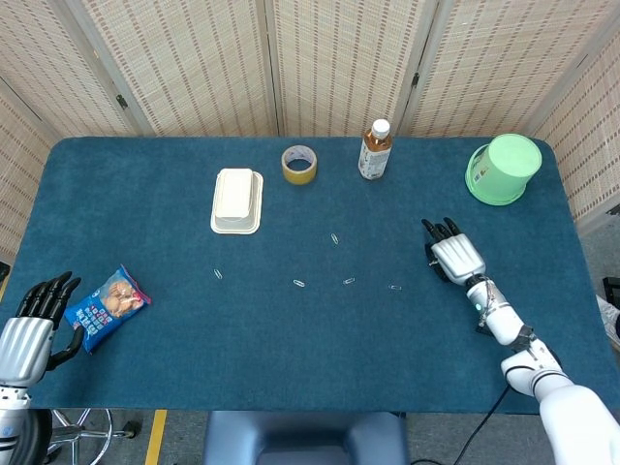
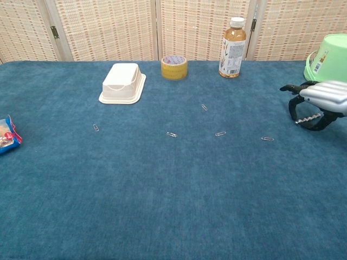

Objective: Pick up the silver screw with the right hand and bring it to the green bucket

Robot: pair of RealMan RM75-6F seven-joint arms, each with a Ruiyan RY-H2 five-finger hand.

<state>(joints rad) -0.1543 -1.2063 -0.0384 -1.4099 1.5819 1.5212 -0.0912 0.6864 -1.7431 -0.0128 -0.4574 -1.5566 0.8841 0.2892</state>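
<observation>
The silver screw [image 2: 308,118] lies level between the curled fingers and thumb of my right hand [image 2: 320,103], on the blue cloth at the table's right side. In the head view the right hand [image 1: 453,254] covers the screw. The green bucket [image 1: 503,168] lies tipped at the far right corner, behind that hand, and shows at the right edge of the chest view as well, green bucket [image 2: 328,54]. My left hand [image 1: 34,325] sits at the near left edge, fingers apart, holding nothing.
A snack bag [image 1: 105,305] lies beside the left hand. At the back stand a white box [image 1: 237,200], a tape roll [image 1: 298,164] and a tea bottle [image 1: 375,149]. Several paper clips [image 1: 299,283] are scattered mid-table, one paper clip [image 2: 267,138] near the right hand.
</observation>
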